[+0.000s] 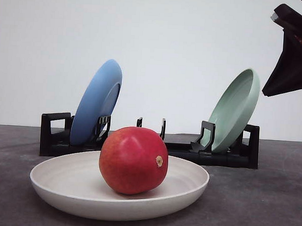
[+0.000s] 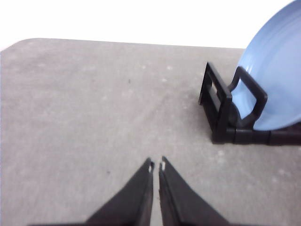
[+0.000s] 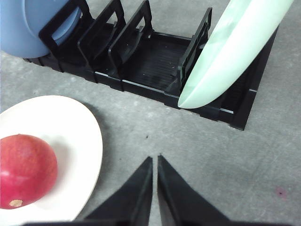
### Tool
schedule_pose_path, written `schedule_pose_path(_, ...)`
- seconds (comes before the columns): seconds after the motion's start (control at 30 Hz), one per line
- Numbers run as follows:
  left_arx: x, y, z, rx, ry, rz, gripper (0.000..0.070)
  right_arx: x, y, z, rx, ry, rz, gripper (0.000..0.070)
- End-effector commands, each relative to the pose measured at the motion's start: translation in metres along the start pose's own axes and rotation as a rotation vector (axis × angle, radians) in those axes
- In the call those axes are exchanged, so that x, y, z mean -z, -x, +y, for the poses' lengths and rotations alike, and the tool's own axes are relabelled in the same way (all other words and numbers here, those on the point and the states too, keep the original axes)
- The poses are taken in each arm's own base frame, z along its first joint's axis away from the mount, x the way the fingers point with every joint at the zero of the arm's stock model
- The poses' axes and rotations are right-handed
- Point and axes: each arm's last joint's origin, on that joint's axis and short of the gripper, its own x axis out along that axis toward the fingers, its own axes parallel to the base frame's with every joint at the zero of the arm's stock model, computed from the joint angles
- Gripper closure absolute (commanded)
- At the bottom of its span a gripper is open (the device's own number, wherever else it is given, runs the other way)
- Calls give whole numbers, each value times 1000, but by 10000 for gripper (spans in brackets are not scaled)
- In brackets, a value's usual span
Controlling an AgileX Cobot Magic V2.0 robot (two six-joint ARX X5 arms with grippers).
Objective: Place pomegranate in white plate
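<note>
pomegranate (image 1: pixel 133 160) sits in the white plate (image 1: pixel 61 187), plate rim cropped in the right wrist view; both grippers (image 2: pixel 156 165) (image 3: pixel 154 159) pressed together over grey table (image 1: pixel 268 200)

A matte grey, faintly speckled tabletop (image 1: pixel 268 200) fills the lower part of the front frame; a round, shallow off-white plate (image 1: pixel 61 187) rests on it at lower centre; behind, a long black plastic slotted dish rack (image 1: pixel 52 138) stands across mid-frame.
</note>
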Motion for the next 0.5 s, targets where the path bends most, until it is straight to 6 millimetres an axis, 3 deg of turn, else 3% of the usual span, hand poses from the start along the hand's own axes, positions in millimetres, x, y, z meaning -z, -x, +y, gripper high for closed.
schedule_pose_path(0.0,5,-1,0,3,-2,12,700,-2,-1,1,-5,11,-7,689)
schedule_pose_path(0.47,4,-1,0,19,-75,7,700,-6,-1,2,-11,19,-46,689)
